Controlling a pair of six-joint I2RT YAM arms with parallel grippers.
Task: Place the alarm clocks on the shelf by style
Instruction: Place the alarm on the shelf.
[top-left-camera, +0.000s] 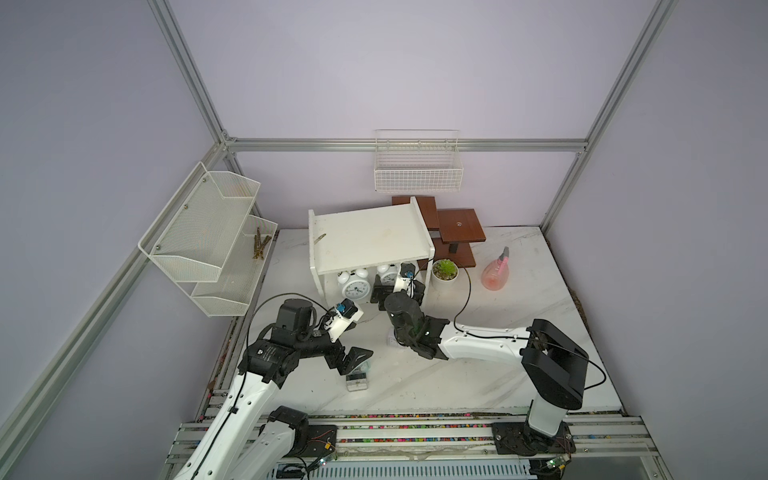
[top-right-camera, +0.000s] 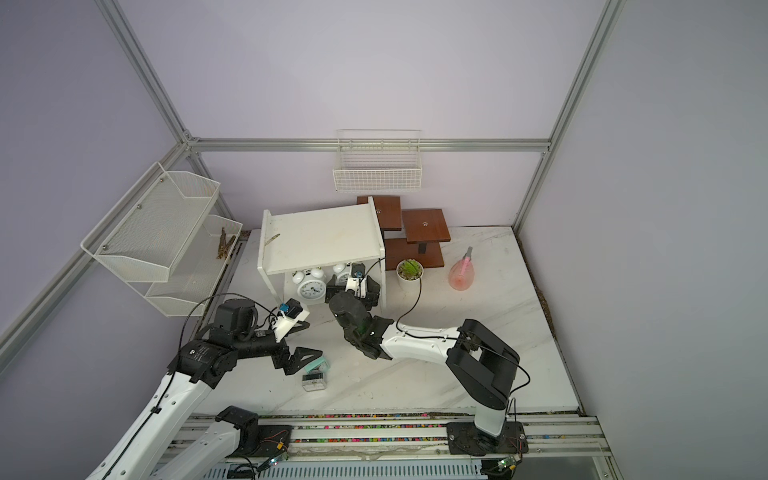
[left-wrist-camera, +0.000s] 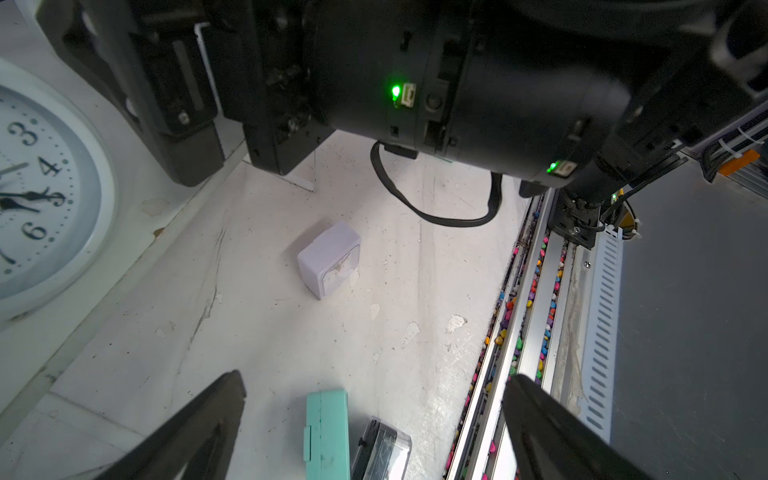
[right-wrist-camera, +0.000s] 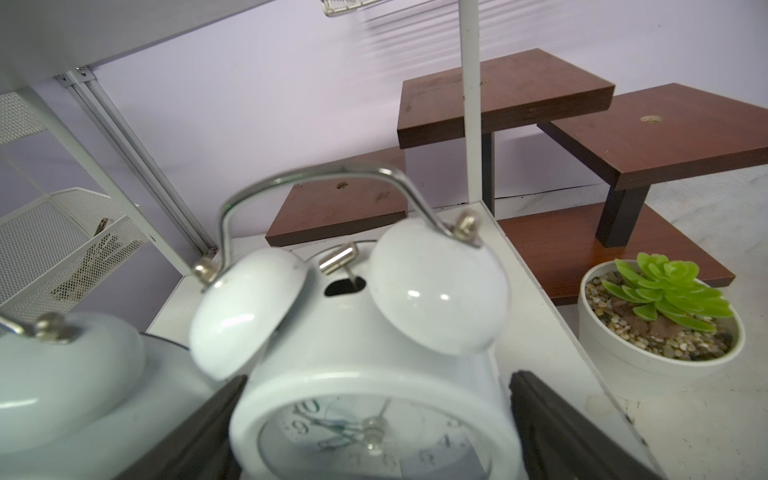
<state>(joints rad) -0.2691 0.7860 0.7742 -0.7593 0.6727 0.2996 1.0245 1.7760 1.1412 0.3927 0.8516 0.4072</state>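
On the white two-tier shelf's (top-left-camera: 365, 237) lower board, the right gripper (right-wrist-camera: 378, 380) stands parted around a round white twin-bell clock (right-wrist-camera: 357, 332), about to grip it; next, close the fingers. The left gripper (left-wrist-camera: 374, 376) gapes too.

On the round white twin-bell clock (left-wrist-camera: 37, 199), the dial shows black numerals 3, 4 and 6; the hands half cover the 5. The second twin-bell clock (right-wrist-camera: 374, 419), at its 3 o'clock on the shelf (top-left-camera: 365, 237), has numerals too blurred to read.
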